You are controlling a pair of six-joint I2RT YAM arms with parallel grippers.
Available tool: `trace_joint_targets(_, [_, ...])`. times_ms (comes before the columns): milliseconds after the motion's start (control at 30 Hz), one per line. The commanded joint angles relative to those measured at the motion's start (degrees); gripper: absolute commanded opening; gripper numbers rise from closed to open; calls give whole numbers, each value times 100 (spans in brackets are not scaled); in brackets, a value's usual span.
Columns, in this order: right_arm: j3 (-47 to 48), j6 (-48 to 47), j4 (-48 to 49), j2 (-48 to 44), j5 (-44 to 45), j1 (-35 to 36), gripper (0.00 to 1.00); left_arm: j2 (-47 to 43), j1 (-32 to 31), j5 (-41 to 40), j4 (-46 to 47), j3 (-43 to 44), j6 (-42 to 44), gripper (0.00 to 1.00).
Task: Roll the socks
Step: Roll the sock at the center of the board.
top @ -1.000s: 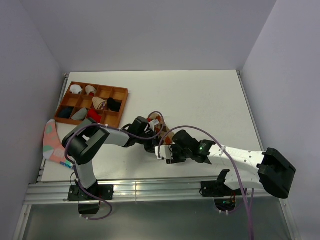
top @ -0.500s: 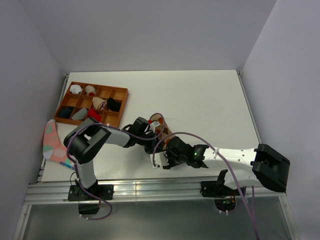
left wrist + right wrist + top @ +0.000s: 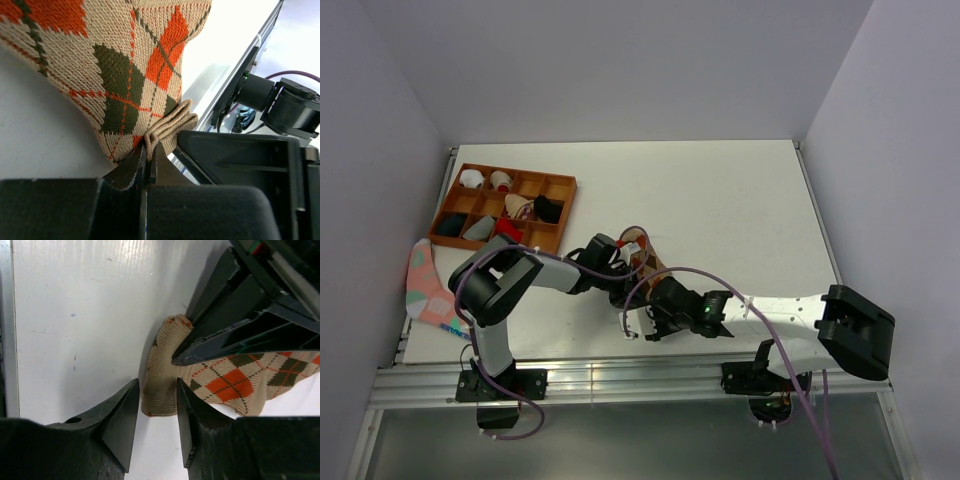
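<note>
The tan-brown argyle sock [image 3: 645, 258] lies on the white table between the two arms. In the left wrist view it [image 3: 125, 75] fills the top, and my left gripper [image 3: 149, 145] is shut on its bunched ribbed cuff. In the top view the left gripper [image 3: 623, 292] sits at the sock's near end. My right gripper [image 3: 157, 385] is open, its jaws either side of the cuff of the sock [image 3: 235, 375], not pinching it; in the top view it [image 3: 638, 318] is just below the left one. A scrap of red and white [image 3: 634, 241] shows at the sock's far end; the red is part of its pattern.
A brown divided tray [image 3: 560, 182] holding several rolled socks stands at the back left. A pink sock with teal and white markings [image 3: 423, 280] lies at the table's left edge. The two grippers are crowded close together near the front edge [image 3: 620, 352].
My right gripper has moved left and nearer the front, up to the sock's cuff beside the left gripper. The left gripper keeps its hold and has hardly moved.
</note>
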Motion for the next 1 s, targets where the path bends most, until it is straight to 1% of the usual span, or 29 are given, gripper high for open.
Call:
trace_joint_targets(0, [-3,60,29,130,54,43,43,396,-69,-814,-1213,-279,433,0])
trace_joint_targets(200, [6,60,-68,42,36,43,43,466,-61,-796,-1205,-262,425,0])
trace_joint_targets(400, [24,78,20,349,10,52,42,458,-61,-735,-1169,-288,416,1])
trace_joint_targets(467, [76,113,3,402,-25,34,39,423,-61,-744,-1152,-297,398,0])
trace_joint_targets(500, [85,122,-6,402,-42,34,35,431,-61,-726,-1126,-332,329,0])
trace_joint_targets(533, [94,148,2,402,-51,43,33,431,-61,-709,-1073,-349,293,0])
trace_joint_targets(567, [120,174,20,385,-60,34,28,431,-61,-674,-942,-376,232,0])
trace_joint_targets(600, [129,183,3,385,-60,26,25,422,-61,-639,-828,-445,92,0])
trace_joint_targets(667, [164,209,-41,376,-130,-44,23,326,-61,-594,-460,-560,-93,1])
trace_joint_targets(767, [261,253,-217,349,-471,-272,22,98,-61,-664,-264,-762,-375,6])
trace_joint_targets(967, [708,183,-937,455,-1377,-888,19,-490,-61,-1094,394,-1114,-893,11])
